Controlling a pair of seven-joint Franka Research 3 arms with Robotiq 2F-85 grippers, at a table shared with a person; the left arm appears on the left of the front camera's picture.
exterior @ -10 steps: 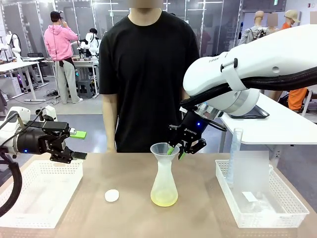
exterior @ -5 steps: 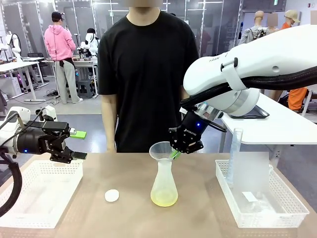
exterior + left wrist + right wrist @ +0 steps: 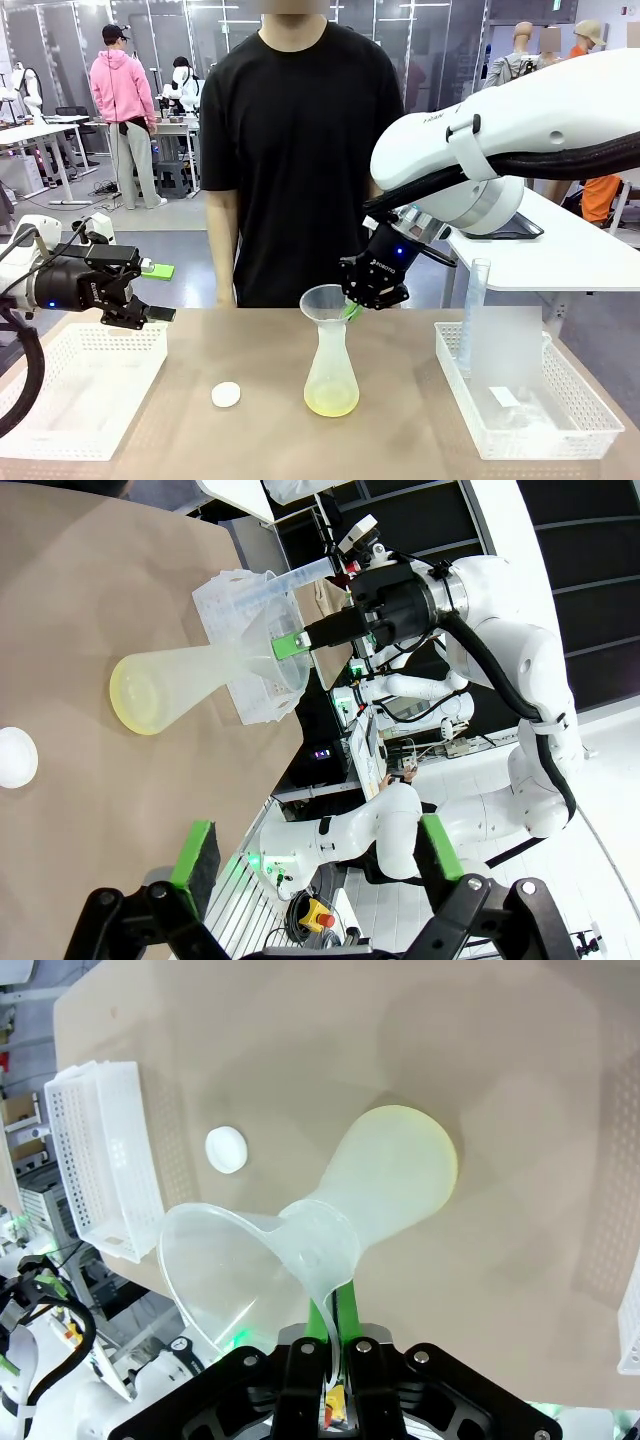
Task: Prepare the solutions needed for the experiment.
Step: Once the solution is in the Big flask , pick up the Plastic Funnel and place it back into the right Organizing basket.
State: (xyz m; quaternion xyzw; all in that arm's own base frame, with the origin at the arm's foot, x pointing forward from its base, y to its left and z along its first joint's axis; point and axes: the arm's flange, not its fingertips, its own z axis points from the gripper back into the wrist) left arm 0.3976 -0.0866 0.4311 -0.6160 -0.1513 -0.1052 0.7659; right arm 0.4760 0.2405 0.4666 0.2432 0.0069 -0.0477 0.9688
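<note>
A frosted conical flask (image 3: 331, 370) stands mid-table with a little pale yellow-green solution (image 3: 331, 404) at its bottom. A clear plastic funnel (image 3: 324, 302) sits in its neck. My right gripper (image 3: 352, 309) reaches down from the right and is shut on the funnel's right rim. The right wrist view shows the funnel (image 3: 225, 1270) pinched between the green pads, with the flask (image 3: 395, 1180) below it. My left gripper (image 3: 160, 292) hovers open over the left basket, holding nothing. The left wrist view shows the flask (image 3: 185, 680) and funnel (image 3: 285, 665) far off.
A white cap (image 3: 226, 394) lies on the table left of the flask. A white basket (image 3: 70, 400) sits at the left. Another basket (image 3: 560, 425) at the right holds a measuring jug (image 3: 508, 350) and a tall graduated cylinder (image 3: 478, 300). A person stands at the far edge.
My right gripper's fingers were apart around the funnel's rim and have shut on it. The left arm has not moved.
</note>
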